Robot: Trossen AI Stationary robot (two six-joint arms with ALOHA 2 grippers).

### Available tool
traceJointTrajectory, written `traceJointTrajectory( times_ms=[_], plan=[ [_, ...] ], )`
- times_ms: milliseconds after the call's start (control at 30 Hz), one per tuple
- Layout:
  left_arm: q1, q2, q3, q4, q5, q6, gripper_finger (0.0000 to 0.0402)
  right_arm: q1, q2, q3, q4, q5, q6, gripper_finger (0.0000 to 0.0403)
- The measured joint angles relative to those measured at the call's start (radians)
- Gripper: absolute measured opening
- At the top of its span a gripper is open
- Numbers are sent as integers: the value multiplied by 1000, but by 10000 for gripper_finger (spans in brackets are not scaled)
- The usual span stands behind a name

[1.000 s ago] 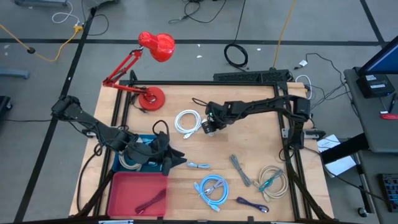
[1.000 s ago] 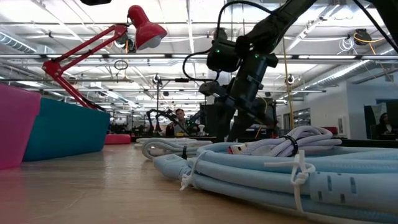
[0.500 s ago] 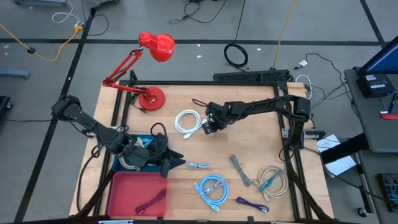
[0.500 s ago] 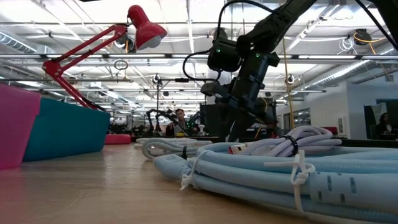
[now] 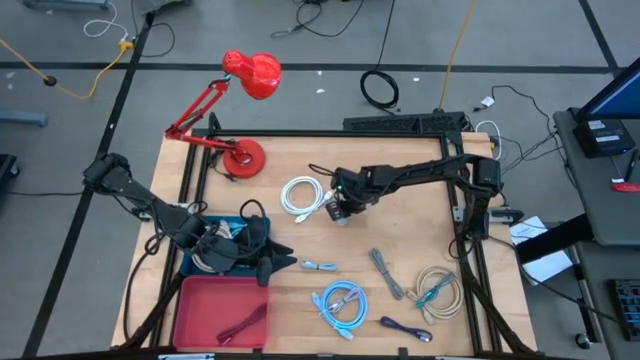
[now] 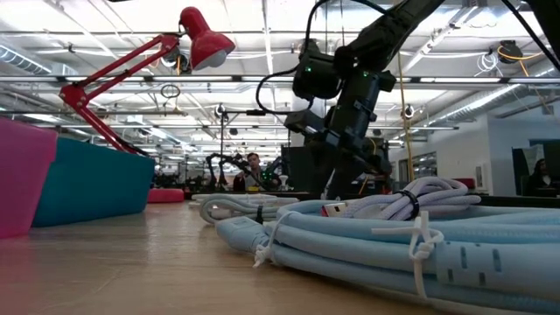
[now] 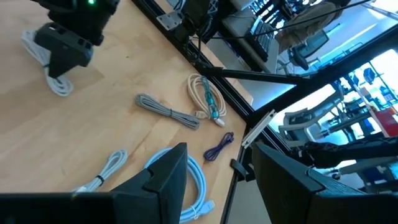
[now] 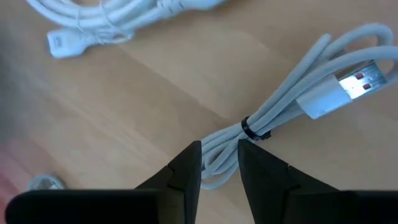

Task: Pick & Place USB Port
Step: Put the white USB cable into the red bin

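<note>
A small white USB cable bundle (image 8: 292, 99), bound by a black tie (image 8: 255, 132), lies on the wooden table near its middle, with its plug (image 8: 345, 90) at one end. My right gripper (image 8: 219, 167) (image 5: 338, 207) points steeply down over the bundle's other end and is closing on it. My left gripper (image 7: 217, 186) (image 5: 280, 262) hangs open above the near edge of the blue bin (image 5: 215, 250), with nothing between its fingers. The low view shows my right gripper (image 6: 331, 179) behind a light blue cable coil (image 6: 394, 236). My right gripper has the looped end of the white bundle (image 8: 217, 155), just behind the black tie, between its two fingers. The fingers come from above, slanting down, and lie across the strands. The plug end stretches away from the fingers; whether it is lifted off the table I cannot tell.
A larger white cable coil (image 5: 300, 195) lies just left of my right gripper. Nearer the front lie a short white cable (image 5: 318, 266), a light blue coil (image 5: 342, 303), a grey cable (image 5: 385, 272), a beige and teal cable (image 5: 437, 290) and a purple one (image 5: 405, 328). A red bin (image 5: 215, 315) and a red lamp (image 5: 245, 110) stand at the left.
</note>
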Motion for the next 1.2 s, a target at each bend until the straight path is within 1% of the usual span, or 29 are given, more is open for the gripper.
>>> traceJointTrajectory(
  times_ms=[167, 300, 367, 567, 667, 733, 867, 1000, 1100, 1200],
  plan=[
    [-1, 0, 0, -2, 0, 4, 184, -1, -14, 0, -160, 1, -58, 102],
    [-1, 0, 0, -5, 0, 16, 184, -3, -26, 1, -204, 7, -87, 102],
    [-1, 0, 0, -12, 0, 16, 184, -2, -46, -1, -203, 27, -89, 102],
    [2, 0, 0, -41, -4, 21, 184, -14, -179, 0, -200, 107, -68, 102],
    [2, 1, 0, -44, -18, 30, 184, -34, -232, 0, -250, 142, -61, 102],
    [2, 1, 0, -46, -31, 35, 184, -48, -252, 1, -310, 147, -68, 102],
    [5, 1, 0, -45, -37, 46, 184, -61, -248, -1, -437, 141, -123, 102],
    [9, 1, 0, -45, -37, 54, 184, -45, -205, 0, -431, 109, -172, 104],
    [9, 1, 0, -45, -37, 53, 184, -23, -175, 0, -423, 87, -192, 114],
    [9, 1, 0, -44, -35, 49, 184, -5, -147, 0, -418, 112, -201, 127]
  ],
)
